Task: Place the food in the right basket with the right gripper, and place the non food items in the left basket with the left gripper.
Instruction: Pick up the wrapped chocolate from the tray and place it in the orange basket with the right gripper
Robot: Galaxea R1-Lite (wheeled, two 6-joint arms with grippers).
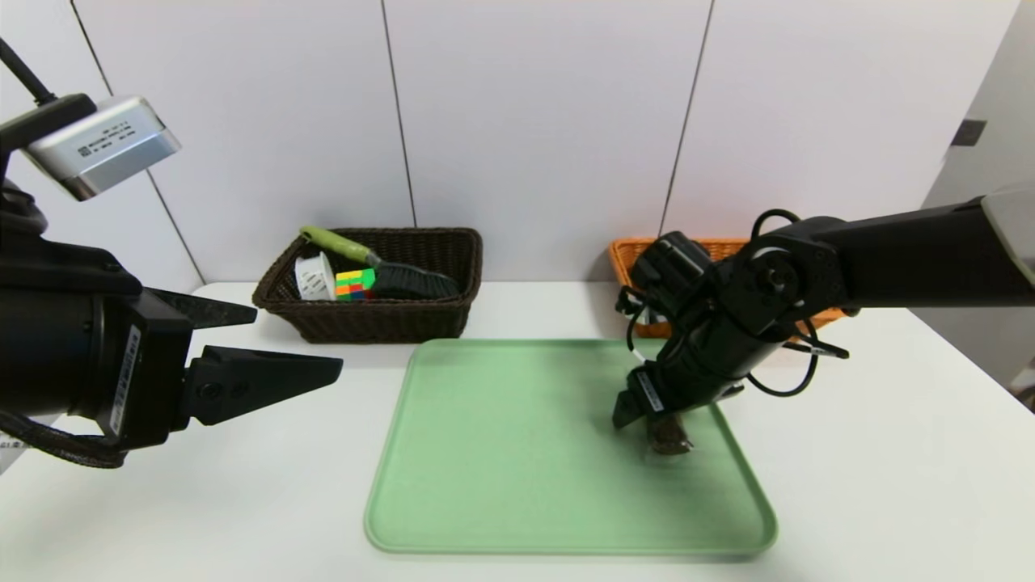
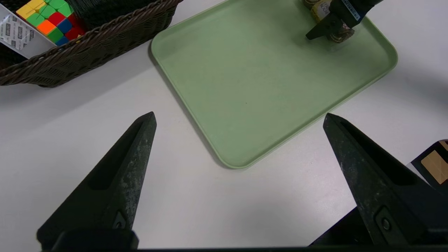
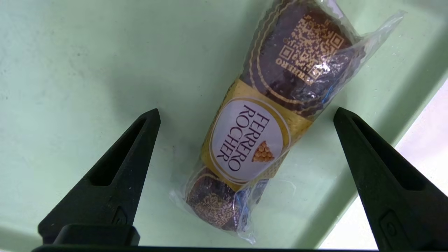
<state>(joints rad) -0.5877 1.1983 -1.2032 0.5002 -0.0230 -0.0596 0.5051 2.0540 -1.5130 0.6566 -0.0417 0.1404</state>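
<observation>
DONE: white spool (image 1: 314,276), multicoloured cube (image 1: 354,284), green-handled black brush (image 1: 380,265) lie in dark brown wicker basket (image 1: 453,301) | LEFT: clear-wrapped dark chocolate snack, yellow label (image 3: 260,129), on pale green plastic tray (image 1: 501,453); bun unseen; orange wicker basket (image 1: 627,255) mostly hidden | POSE: my right gripper (image 3: 245,115) steeply down, fingers wide astride snack, not touching; left gripper (image 2: 239,119) parked over white tabletop (image 1: 242,485), fingers wide, empty

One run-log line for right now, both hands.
right hand: open, straddling chocolate pack on green tray | left hand: open, parked over table | dark basket: brush, cube, spool inside
</observation>
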